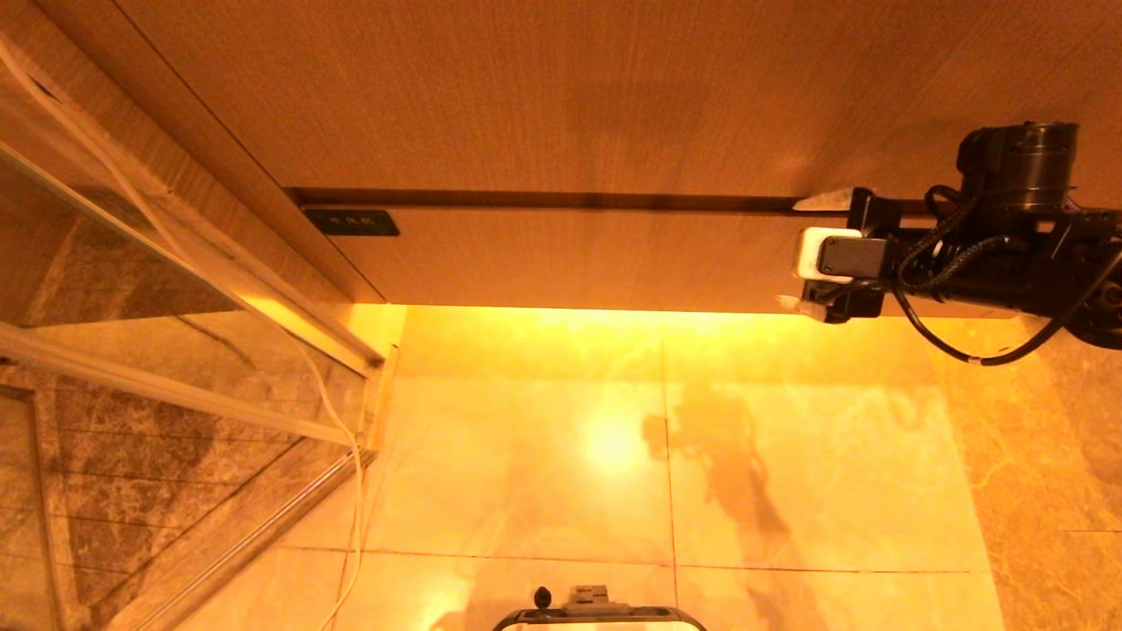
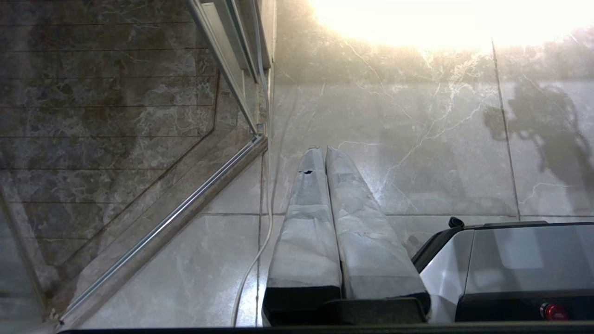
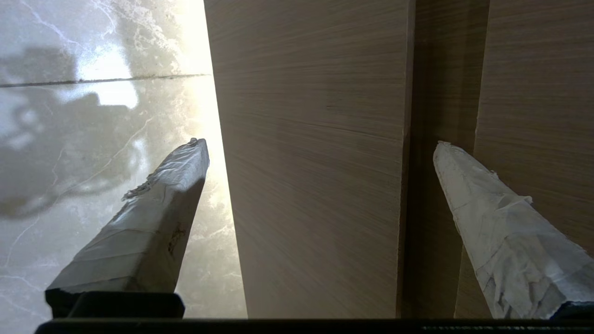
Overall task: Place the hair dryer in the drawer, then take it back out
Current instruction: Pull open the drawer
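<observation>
The drawer [image 1: 578, 258] is closed, its front flush beneath the taller wood panel [image 1: 561, 96]; its contents are hidden. The right tool [image 1: 811, 254] is spread wide, one finger above and one below the drawer front, holding nothing. The left tool [image 2: 325, 155] hangs over the floor [image 2: 417, 153], fingers pressed together, empty.
</observation>
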### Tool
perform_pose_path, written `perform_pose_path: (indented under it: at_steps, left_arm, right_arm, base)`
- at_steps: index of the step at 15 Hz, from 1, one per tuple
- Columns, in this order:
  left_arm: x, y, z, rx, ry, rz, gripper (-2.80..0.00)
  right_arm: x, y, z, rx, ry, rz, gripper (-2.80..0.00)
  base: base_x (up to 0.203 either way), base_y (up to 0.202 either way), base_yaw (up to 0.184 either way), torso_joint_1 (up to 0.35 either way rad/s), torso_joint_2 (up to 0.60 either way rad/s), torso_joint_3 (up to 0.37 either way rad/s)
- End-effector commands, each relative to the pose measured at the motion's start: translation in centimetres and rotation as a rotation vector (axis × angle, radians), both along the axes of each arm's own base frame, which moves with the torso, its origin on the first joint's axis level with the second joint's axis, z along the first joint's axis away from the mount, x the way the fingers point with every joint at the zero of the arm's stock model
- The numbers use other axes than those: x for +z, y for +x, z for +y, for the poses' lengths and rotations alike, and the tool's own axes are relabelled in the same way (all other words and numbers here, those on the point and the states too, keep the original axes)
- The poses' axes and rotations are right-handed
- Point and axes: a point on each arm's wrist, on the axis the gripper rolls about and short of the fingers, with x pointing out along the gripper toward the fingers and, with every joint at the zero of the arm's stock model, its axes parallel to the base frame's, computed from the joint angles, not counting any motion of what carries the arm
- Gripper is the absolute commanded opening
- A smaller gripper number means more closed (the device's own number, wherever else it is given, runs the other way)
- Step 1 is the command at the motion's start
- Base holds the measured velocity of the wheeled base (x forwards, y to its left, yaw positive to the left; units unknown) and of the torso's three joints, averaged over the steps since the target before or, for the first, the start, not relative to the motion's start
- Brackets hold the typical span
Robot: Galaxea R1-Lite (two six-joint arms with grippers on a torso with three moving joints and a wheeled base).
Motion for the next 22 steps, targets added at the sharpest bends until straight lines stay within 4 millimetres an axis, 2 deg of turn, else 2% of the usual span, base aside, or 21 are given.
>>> perform_pose_path:
  at_steps: [1, 11, 15, 22]
  left_arm:
    - [0.0, 0.0, 0.0, 0.0, 0.0, 0.001, -2.8]
    - [0.0, 0.0, 0.0, 0.0, 0.0, 0.001, -2.8]
    - [0.0, 0.0, 0.0, 0.0, 0.0, 0.001, -2.8]
    - [0.0, 0.0, 0.0, 0.0, 0.0, 0.001, -2.8]
  right_arm:
    - [-0.2, 0.2, 0.1, 0.004, -0.008, -0.003, 0.0]
    - [-1.9, 2.8, 0.6, -0.024, 0.028, -0.04, 0.0]
    - [-1.8, 3.3, 0.7, -0.026, 0.078, -0.101, 0.0]
    - [-4.0, 3.7, 1.3, -0.014, 0.078, -0.028, 0.0]
  base:
    - [0.0, 0.0, 0.0, 0.0, 0.0, 0.0]
    - [0.0, 0.0, 0.0, 0.0, 0.0, 0.0]
    - [0.0, 0.0, 0.0, 0.0, 0.0, 0.0]
    - [0.0, 0.0, 0.0, 0.0, 0.0, 0.0]
